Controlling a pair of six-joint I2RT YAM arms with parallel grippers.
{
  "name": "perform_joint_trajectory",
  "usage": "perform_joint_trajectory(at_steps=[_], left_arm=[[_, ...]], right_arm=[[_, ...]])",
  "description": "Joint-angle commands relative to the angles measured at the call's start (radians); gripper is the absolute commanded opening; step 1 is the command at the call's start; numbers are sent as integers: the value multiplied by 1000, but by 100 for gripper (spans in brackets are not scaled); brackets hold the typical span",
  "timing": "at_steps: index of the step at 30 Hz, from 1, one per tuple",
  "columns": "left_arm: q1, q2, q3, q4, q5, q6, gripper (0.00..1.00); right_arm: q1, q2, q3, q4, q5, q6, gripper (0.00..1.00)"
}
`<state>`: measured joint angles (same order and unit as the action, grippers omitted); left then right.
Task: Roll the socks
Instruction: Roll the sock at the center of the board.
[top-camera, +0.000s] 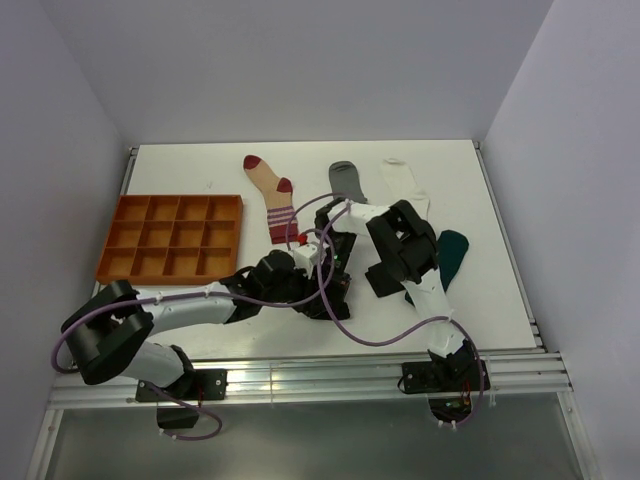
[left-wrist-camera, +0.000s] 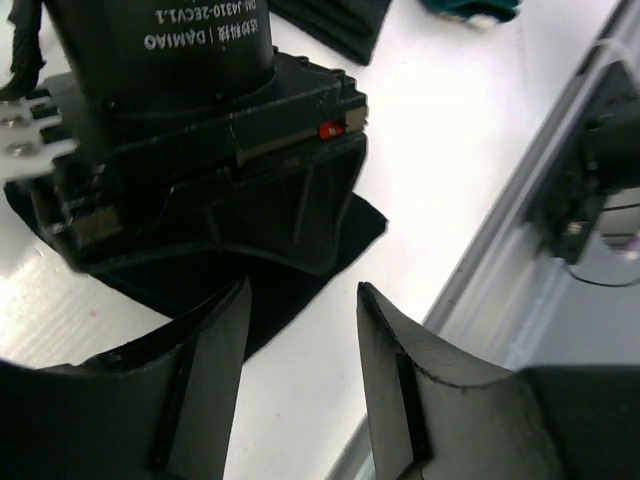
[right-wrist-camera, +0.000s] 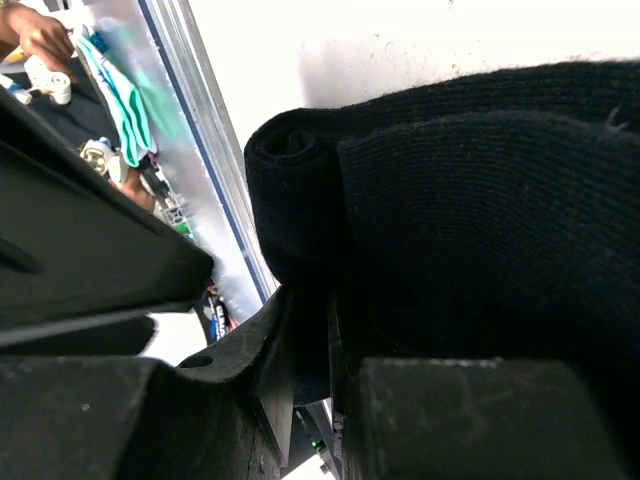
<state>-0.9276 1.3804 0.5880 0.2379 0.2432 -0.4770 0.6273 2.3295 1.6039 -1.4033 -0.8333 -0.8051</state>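
My right gripper is shut on a black sock whose end is curled into a small roll. In the top view it is by the middle of the table's near edge. My left gripper is open and empty just in front of it, over the sock's edge; in the top view it is close beside the right one. A second black sock lies beyond. The beige red-striped sock, grey sock and white sock lie flat at the back. The teal sock lies at the right.
An orange compartment tray stands at the left. The metal rail runs along the table's near edge, close to the grippers. Purple cables loop over the near part of the table.
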Motion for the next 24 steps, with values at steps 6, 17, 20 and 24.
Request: perform_joint_trajectory(at_steps=[6,17,20,24], left_arm=[[-42,88,96,-57,-133,138,56],[-88,144,89,-52,-147,152,54],[-88,144,65,-31,-134,138,54],[-88,167,53,-9,-124,123,53]], right_arm=[[-11,42,41,36,10,-42,15],[-26,70,67,12,-12,-34,16],[-31,70,68,20,-15,-22,17],[-34,70,68,20,-23,-16,19]])
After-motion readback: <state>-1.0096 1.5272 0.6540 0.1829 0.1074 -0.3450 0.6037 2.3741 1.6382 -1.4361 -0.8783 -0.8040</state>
